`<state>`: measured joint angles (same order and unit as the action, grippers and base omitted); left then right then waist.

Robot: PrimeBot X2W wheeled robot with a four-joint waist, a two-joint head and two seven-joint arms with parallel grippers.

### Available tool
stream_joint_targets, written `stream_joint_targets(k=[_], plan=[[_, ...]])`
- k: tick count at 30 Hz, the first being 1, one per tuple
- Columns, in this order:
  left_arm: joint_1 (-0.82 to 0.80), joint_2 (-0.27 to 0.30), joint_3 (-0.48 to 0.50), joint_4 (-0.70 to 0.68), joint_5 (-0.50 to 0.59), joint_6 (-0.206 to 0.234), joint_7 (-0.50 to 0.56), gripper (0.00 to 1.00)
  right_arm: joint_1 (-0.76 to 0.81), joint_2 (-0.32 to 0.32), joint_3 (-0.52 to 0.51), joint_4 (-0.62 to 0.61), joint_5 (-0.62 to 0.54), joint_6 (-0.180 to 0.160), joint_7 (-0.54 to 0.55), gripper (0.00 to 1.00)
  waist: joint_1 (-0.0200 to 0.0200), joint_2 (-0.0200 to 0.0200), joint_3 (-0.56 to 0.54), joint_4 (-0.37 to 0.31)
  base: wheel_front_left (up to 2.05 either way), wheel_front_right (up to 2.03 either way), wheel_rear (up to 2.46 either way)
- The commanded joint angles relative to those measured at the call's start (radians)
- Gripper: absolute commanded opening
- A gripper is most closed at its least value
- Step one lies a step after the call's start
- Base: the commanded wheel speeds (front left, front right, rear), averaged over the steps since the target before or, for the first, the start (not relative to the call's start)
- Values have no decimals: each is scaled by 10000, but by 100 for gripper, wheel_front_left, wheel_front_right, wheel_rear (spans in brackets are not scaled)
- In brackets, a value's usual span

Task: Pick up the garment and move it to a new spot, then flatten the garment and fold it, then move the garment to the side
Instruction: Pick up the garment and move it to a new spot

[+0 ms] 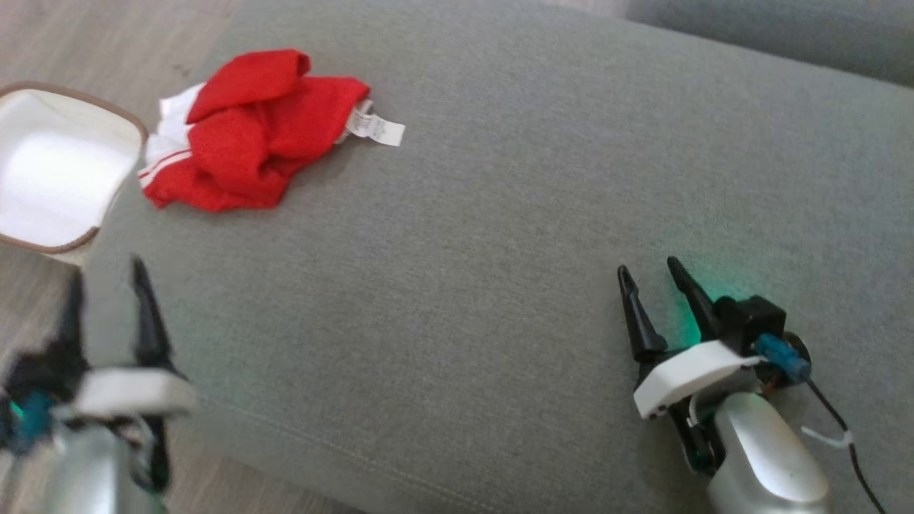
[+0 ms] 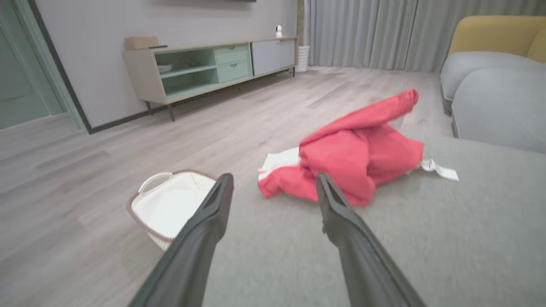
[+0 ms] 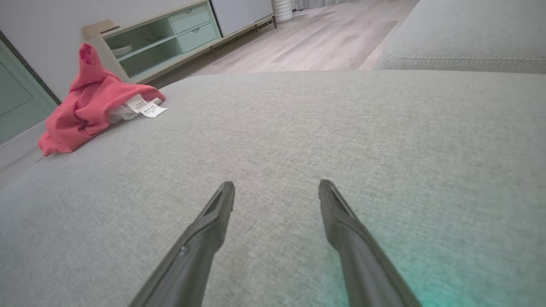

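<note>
Red garment [image 1: 250,132] is lying crumpled near the far left corner of the grey cushion [image 1: 500,214], with its white tag [image 1: 376,128] poking out on the right side. There's a white basket [image 1: 57,171] on the floor [image 1: 107,36] just beside that edge. Left gripper [image 1: 107,271] hangs at the cushion's near left edge and right gripper [image 1: 650,268] is low over the near right. Both have jaws spread wide, holding nothing, well apart from the garment.
</note>
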<state>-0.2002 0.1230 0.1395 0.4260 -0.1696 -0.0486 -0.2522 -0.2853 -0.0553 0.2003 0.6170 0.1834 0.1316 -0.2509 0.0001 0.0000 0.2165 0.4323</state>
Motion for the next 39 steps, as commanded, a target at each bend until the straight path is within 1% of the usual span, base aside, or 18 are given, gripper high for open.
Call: stream_joint_targets(k=[1,6,9,12,18,21,23,25,27,32,33,34,35,37,39], plan=[[-695,501,430,-177,-37,-110,-95,100,-455,51,172,-384,-102,-9,-109,100,-1,0,248,-250,0,0,0],[-2712,1424,320,745,-342,-584,-28,100,-680,51,63,-599,-400,-9,-109,100,-1,0,803,-706,0,0,0],[-3911,1963,-129,1410,-470,-747,190,100,-819,51,40,-717,-576,-9,-109,100,-1,0,1118,-1000,0,0,0],[-4917,2349,-798,2130,-705,-807,418,100,-958,51,-23,-805,-696,-9,-109,100,-1,0,1406,-1294,0,0,0],[-6259,2914,-3006,2898,-2029,-817,1089,100,-1133,51,-122,-869,-898,-9,-109,100,-1,0,1883,-1810,0,0,0],[-6713,3240,-3569,3416,-2660,-818,1407,100,-1257,51,-156,-844,-1010,-9,-109,100,-1,0,2088,-2102,0,0,0],[-6918,3437,-3669,3949,-2796,-819,1505,100,-1312,51,-181,-860,-1028,-9,-109,100,-1,0,2195,-2276,0,0,0],[-7028,3518,-3682,4571,-2828,-799,1620,100,-1342,51,-166,-845,-1050,-9,-109,100,-1,0,2280,-2440,0,0,0],[-7102,3564,-3670,5161,-2838,-691,1719,100,-1375,51,-192,-843,-1066,-9,-109,100,-1,0,2374,-2583,0,0,0],[-7278,3531,-3655,6196,-2989,-702,1716,100,-1451,51,-215,-881,-1042,-9,-109,100,-1,0,2477,-2802,0,0,0],[-7319,3549,-3680,6356,-2973,-702,1687,97,-1457,51,-210,-881,-1029,-9,-109,100,-1,0,2475,-2828,0,0,0],[-7358,3556,-3708,6498,-2966,-707,1659,39,-1465,51,-200,-876,-1016,-9,-109,100,-1,0,2467,-2851,0,0,0],[-7395,3555,-3722,6644,-2986,-715,1667,0,-1470,51,-190,-872,-991,-9,-109,100,-1,0,2450,-2876,0,0,0],[-7471,3581,-3747,6889,-3011,-727,1648,0,-1474,51,-170,-876,-916,-9,-109,100,-1,0,2372,-2919,0,0,0],[-7630,3643,-3859,6894,-2894,-734,1334,0,-1466,51,-151,-884,-811,-9,-109,100,-1,0,2230,-2971,0,0,0]])
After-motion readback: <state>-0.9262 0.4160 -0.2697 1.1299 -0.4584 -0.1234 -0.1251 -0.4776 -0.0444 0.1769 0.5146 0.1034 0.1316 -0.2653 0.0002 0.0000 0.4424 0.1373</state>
